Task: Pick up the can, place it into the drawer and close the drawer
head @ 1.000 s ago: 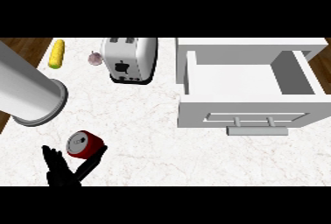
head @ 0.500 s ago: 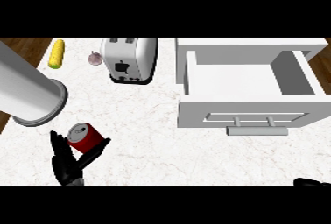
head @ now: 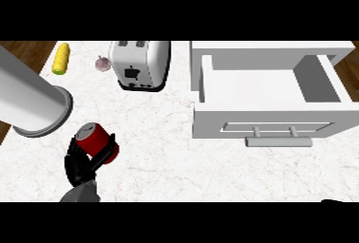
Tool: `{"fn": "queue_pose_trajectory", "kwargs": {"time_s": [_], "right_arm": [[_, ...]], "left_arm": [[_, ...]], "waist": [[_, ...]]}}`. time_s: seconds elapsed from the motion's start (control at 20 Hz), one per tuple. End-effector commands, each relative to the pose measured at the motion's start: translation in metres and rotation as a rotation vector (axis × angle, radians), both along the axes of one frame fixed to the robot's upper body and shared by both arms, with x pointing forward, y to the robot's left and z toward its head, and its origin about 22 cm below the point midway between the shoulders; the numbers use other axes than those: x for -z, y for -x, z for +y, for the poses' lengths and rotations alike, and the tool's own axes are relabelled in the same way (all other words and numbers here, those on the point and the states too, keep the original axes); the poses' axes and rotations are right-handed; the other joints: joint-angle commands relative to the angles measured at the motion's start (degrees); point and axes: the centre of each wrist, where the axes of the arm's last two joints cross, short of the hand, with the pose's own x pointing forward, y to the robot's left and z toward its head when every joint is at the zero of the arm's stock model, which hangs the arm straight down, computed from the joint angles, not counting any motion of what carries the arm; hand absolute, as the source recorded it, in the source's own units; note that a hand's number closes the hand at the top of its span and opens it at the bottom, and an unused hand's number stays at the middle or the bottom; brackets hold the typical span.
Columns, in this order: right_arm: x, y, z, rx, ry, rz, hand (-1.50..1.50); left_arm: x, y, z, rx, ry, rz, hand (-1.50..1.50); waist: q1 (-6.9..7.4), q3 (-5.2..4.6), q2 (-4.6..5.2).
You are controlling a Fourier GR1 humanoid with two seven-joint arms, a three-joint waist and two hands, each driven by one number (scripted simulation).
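1. While the left robot hand (head: 82, 161) curls round the red can (head: 95, 141), both sit well left of the open drawer (head: 270, 90), with bare desk (head: 182, 161) between.
2. A toaster (head: 140, 64) stands just left of the drawer, and a large pale cylinder (head: 32, 99) farther left.
3. The right robot hand (head: 331, 200) is only a dark sliver below the drawer; whether it is open or closed cannot be told.

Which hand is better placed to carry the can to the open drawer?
Left. The left hand curls round the can; the right hand barely shows at the lower edge. The open drawer lies to the right.
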Motion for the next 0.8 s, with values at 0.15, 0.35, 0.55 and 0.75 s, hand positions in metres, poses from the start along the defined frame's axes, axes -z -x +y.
{"fn": "queue_pose_trajectory", "kwargs": {"time_s": [0.15, 0.35, 0.55, 0.75], "right_arm": [[-0.007, -0.008, -0.001, -0.014, 0.015, -0.007, -1.5], [-0.01, -0.011, 0.001, -0.019, 0.011, -0.014, -1.5], [-0.01, -0.022, 0.009, 0.0, 0.02, -0.002, -1.5], [-0.016, -0.013, 0.005, 0.018, 0.021, -0.026, -1.5]], "left_arm": [[-0.02, -0.049, -0.023, 0.314, -0.012, -0.032, 1.5], [-0.038, -0.075, -0.041, 0.612, -0.055, -0.023, 1.5], [-0.052, -0.097, -0.04, 0.666, 0.016, -0.105, 1.5], [-0.068, -0.107, -0.074, 0.692, 0.003, -0.129, 1.5]], "waist": [[-1.13, -0.08, 0.33], [-1.61, -0.06, 0.4], [-0.39, -0.06, 0.27], [0.11, 0.0, -0.08]]}}
